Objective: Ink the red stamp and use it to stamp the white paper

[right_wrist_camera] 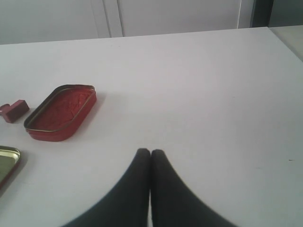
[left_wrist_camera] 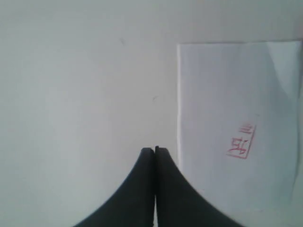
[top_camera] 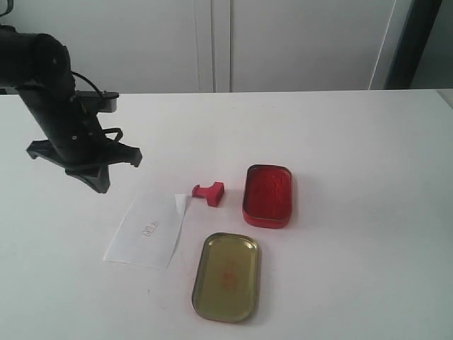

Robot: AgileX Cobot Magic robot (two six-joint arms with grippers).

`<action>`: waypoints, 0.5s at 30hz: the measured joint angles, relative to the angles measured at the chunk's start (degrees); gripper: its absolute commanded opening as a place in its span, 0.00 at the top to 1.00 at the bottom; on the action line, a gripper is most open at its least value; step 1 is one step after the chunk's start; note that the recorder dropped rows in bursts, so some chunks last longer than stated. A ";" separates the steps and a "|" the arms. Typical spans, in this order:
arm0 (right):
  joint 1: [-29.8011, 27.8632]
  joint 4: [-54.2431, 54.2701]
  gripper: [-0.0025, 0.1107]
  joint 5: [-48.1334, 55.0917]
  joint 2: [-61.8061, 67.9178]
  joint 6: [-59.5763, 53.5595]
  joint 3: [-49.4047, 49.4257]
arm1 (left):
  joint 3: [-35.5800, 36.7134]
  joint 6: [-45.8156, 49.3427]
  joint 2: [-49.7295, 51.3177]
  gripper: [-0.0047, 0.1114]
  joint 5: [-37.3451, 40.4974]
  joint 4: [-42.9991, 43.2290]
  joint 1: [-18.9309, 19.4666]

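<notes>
Your L end effector (left_wrist_camera: 155, 150) was fully closed w/ nothing held, over the counter (left_wrist_camera: 85, 94) just beside the white paper (left_wrist_camera: 222, 94); R end effector (right_wrist_camera: 150, 152) was closed too, empty.

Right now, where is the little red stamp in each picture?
Exterior view: the red stamp sits mid-table, between the white paper and the red ink tin.
Left wrist view: not in it.
Right wrist view: the red stamp at the picture's edge, beside the red ink tin.
Shared landmark: the red ink tin, exterior and right wrist.
</notes>
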 measured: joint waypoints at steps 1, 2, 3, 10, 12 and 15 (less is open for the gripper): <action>0.00 0.00 0.98 0.00 0.00 0.00 0.00 | 2.51 -1.65 -2.14 0.96 0.00 2.27 0.00; 0.00 0.00 0.98 0.00 0.00 0.00 0.00 | 3.71 -2.35 -3.24 0.96 0.00 3.24 0.00; 0.00 0.00 0.98 0.00 0.00 0.00 0.00 | 5.50 -3.17 -5.01 0.96 -0.11 4.50 0.00; 0.00 0.00 0.98 0.00 0.00 0.00 0.00 | 16.12 -4.09 -15.25 0.96 -4.69 5.59 0.00; 0.00 0.00 0.98 0.00 0.00 0.00 0.00 | 19.36 -4.09 -18.02 0.96 -6.04 5.59 0.00; 0.00 0.00 0.98 0.00 0.00 0.00 0.00 | 22.35 -4.09 -20.71 0.96 -7.44 5.59 0.00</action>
